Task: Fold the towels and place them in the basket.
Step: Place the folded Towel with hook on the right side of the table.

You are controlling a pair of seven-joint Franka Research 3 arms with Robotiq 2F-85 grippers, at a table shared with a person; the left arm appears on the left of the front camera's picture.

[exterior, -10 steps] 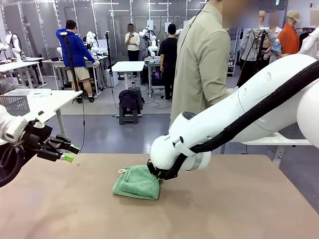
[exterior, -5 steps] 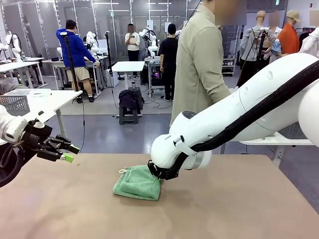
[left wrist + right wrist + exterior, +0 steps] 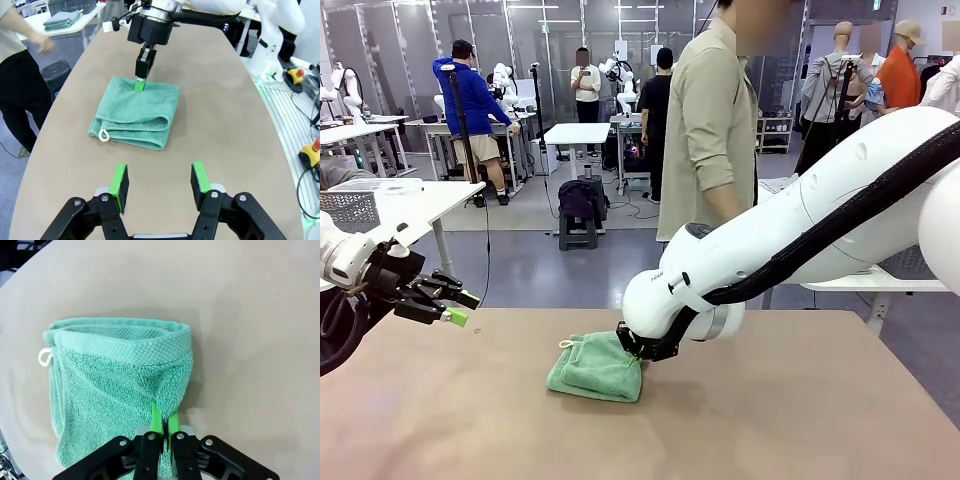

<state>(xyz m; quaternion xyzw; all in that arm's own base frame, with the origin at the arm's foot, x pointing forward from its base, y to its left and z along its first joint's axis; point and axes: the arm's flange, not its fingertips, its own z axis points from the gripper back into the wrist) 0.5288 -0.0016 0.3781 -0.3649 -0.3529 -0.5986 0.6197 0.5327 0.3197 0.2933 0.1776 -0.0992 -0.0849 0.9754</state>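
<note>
Spotting the basket (image 3: 348, 210) on a white side table (image 3: 430, 197) at far left, contents impossible to tell. Pinching an edge of the folded green towel (image 3: 115, 375) on the brown table (image 3: 800, 420) with the right gripper (image 3: 164, 416). Holding the left gripper (image 3: 160, 182) spread, well apart from it. Noting the person (image 3: 710, 130) turning sideways since a second ago, towel unmoved.

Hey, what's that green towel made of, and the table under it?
The green towel: likely cotton terry, matte, judging by its nubby looped pile and woven band. The table: smooth, matte tan top, perhaps laminate or a mat; the look leaves it open.
</note>
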